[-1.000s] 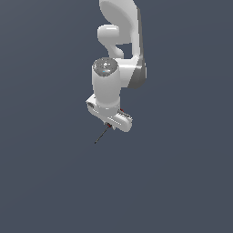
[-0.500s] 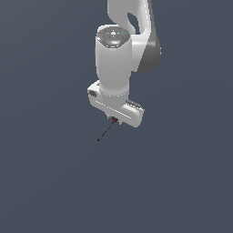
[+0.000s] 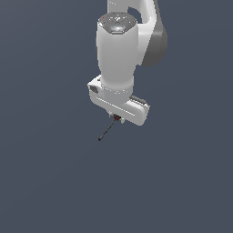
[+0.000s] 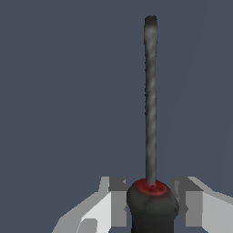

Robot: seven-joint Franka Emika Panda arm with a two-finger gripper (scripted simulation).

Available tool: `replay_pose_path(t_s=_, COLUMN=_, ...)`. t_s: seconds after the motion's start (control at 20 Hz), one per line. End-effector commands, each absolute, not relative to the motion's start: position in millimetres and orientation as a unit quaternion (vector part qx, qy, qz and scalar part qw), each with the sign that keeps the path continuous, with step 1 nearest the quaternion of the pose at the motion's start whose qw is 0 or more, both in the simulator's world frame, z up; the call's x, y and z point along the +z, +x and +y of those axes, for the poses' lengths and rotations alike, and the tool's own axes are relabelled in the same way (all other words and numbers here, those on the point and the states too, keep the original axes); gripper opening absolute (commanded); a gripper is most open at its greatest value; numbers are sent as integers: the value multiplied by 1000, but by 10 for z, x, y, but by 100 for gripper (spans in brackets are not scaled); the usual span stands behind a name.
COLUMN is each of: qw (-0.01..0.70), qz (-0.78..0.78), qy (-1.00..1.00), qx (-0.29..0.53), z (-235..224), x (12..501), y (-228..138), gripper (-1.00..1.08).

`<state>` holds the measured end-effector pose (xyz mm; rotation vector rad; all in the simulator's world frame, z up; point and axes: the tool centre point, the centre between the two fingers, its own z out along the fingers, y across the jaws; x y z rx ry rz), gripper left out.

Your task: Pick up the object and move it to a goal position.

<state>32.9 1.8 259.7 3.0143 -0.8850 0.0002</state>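
Observation:
The object [image 3: 107, 131] is a thin dark rod with a short red-and-black handle. In the exterior view it sticks out slantwise from under the white hand, towards that view's left. My gripper [image 3: 117, 118] is shut on the handle end, with the fingers mostly hidden beneath the hand. In the wrist view the rod [image 4: 150, 104] points straight up the picture. My gripper [image 4: 151, 205] has a finger pressed against each side of the black handle, just below its red collar.
Only a plain dark blue-grey surface [image 3: 54, 182] surrounds the arm in both views. The white arm's upper links [image 3: 136, 27] fill the top middle of the exterior view.
The arm looms larger in the exterior view than one second ago. The hand has shifted towards that view's right, and the rod has moved with it.

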Motion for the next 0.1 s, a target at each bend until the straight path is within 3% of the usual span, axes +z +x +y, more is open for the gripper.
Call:
replay_pose_path(t_s=0.0, qw=0, qz=-282, qy=959, qx=0, z=16, x=2595, y=334, gripper=-100)
replay_pose_path(t_s=0.05, qw=0, qz=-282, qy=959, qx=0, z=15, x=2593, y=333, gripper=-100)
